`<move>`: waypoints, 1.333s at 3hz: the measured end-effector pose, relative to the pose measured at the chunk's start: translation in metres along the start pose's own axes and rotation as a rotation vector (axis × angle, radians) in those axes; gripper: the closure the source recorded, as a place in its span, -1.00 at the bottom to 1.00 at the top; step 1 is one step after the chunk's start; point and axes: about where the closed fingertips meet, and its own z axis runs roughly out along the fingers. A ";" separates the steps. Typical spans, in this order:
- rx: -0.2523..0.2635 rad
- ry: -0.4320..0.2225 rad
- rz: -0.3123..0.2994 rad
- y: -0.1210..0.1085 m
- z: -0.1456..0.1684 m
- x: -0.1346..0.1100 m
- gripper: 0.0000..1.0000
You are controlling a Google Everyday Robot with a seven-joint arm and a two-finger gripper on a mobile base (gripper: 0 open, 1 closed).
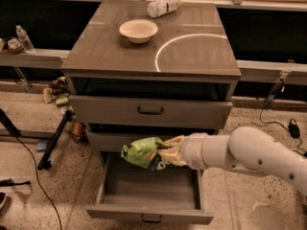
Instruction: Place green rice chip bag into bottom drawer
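The green rice chip bag (142, 152) is crinkled bright green foil and hangs in the air just above the open bottom drawer (148, 213). My gripper (169, 150) is shut on the bag's right end, coming in from the right on a white arm (249, 155). The bag sits in front of the middle drawer's front (103, 140) and over the back part of the bottom drawer's open box. The bottom drawer is pulled out, and its inside shows nothing in it.
On the cabinet top (201, 51) stand a white bowl (138, 30) and a white plastic bottle (163, 6) lying on its side. The top drawer (149, 111) is shut. Clutter and a black stand leg (53, 140) are on the floor to the left.
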 end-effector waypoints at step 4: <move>0.097 0.176 -0.052 -0.013 0.119 0.140 1.00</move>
